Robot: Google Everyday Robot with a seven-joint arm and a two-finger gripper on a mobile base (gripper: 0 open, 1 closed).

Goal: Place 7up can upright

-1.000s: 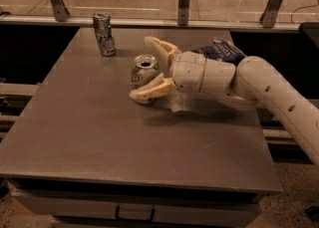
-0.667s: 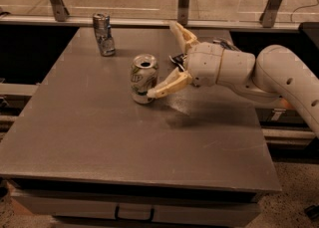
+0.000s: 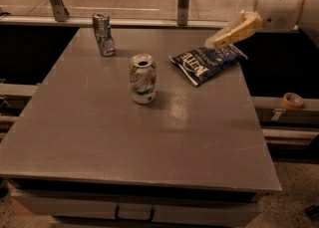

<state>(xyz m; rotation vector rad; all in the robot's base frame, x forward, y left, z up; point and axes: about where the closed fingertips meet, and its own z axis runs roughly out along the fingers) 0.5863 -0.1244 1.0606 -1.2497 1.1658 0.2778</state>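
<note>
While the 7up can point(image 3: 143, 78) stands upright, well away from your gripper point(image 3: 243, 13) with fingers point(image 3: 234, 30) spread and empty, dipping could snag the chip bag point(image 3: 207, 62) just beneath them

"Kettle" on blue chip bag point(image 3: 207, 62), hand point(image 3: 233, 13) above its far corner

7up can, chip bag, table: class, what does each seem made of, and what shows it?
The 7up can looks like aluminium: glossy printed shell, bare metal top. The chip bag looks like thin plastic film: crinkled, shiny. The table has a smooth matte grey top, perhaps laminate; unclear. The gripper hangs above the chip bag, upper right.
</note>
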